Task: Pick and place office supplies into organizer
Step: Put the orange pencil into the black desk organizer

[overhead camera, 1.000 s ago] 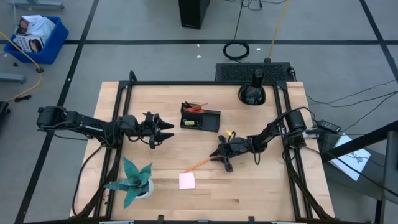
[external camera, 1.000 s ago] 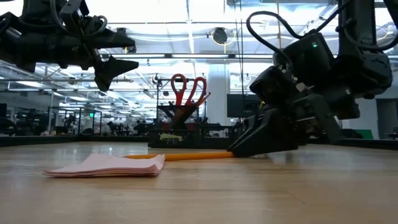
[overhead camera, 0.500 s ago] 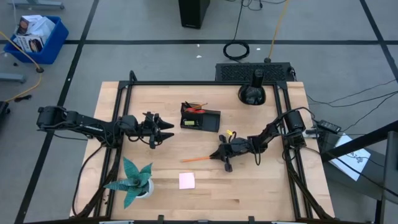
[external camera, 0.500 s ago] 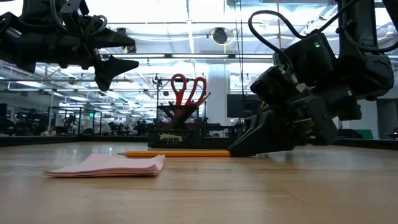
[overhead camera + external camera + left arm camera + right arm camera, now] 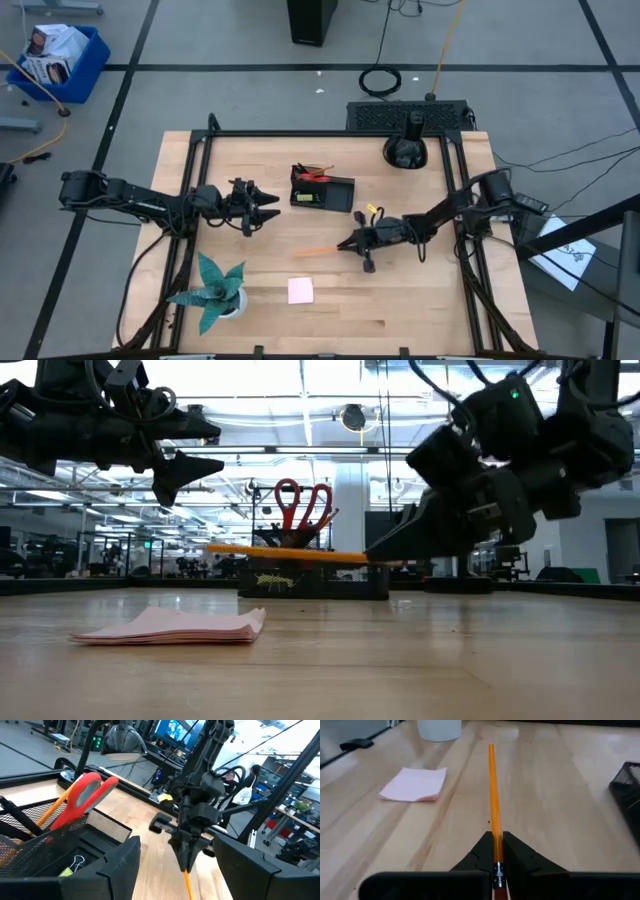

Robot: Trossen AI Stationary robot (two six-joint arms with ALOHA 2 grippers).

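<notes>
table (image 5: 440,300) mid clear | right claw (image 5: 347,244) pinches pencil (image 5: 318,250) aloft

Orange pencil (image 5: 492,795); pink sticky-note pad (image 5: 415,784); red-handled scissors (image 5: 303,502); black organizer (image 5: 322,190).

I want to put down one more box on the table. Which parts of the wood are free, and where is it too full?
Free: the wood between the sticky notes and the table's right rail, and the back-left corner behind the left gripper. Crowded: the middle, where the right gripper holds a pencil in shut jaws just in front of the organizer; also around the plant.
</notes>
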